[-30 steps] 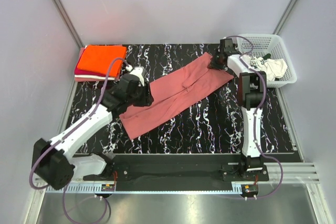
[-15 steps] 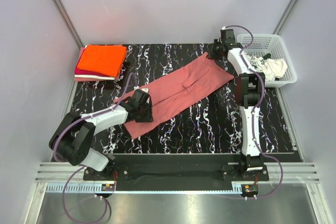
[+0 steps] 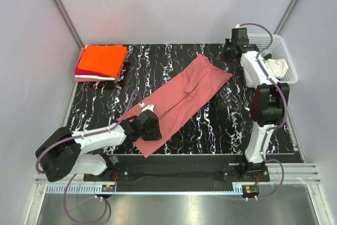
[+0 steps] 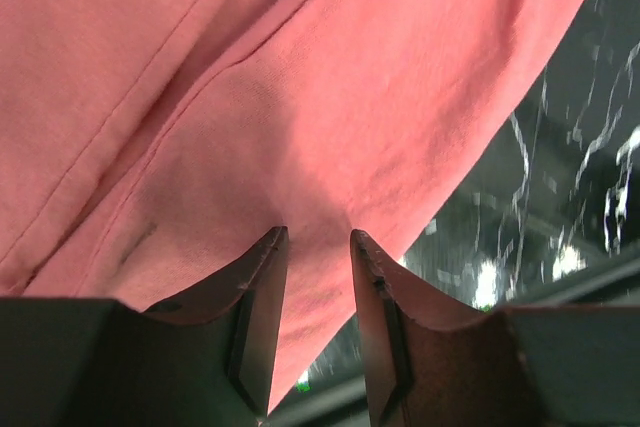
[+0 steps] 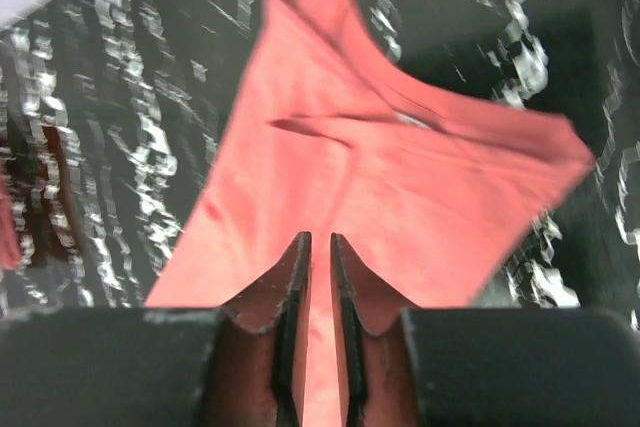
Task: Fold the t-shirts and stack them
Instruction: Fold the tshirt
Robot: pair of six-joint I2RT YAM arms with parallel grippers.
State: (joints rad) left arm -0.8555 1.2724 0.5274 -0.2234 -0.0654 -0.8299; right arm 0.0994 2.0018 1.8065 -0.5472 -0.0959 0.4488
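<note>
The dusty rose-red t-shirt point(image 3: 181, 98) lies as a long folded strip, running diagonally from near left to far right on the table. My left gripper point(image 3: 151, 130) sits low on its near-left end; in the left wrist view point(image 4: 313, 237) the jaws stand narrowly apart with the tips at the cloth point(image 4: 300, 97) and nothing between them. My right gripper point(image 3: 230, 51) is off the shirt's far right corner, beside the basket; its jaws point(image 5: 320, 239) are almost together and empty, above the shirt point(image 5: 400, 197). The orange and magenta t-shirts point(image 3: 102, 61) lie folded and stacked at the far left.
A white mesh basket point(image 3: 284, 46) stands at the far right corner and holds the white t-shirt with black print point(image 3: 276, 68). The black marbled table point(image 3: 221, 125) ends at a metal rail along the near edge. Grey walls enclose the sides.
My left arm drew back toward the near edge and the shirt's near-left end swung nearer with it. My right gripper left the shirt's far corner and moved right toward the basket.
</note>
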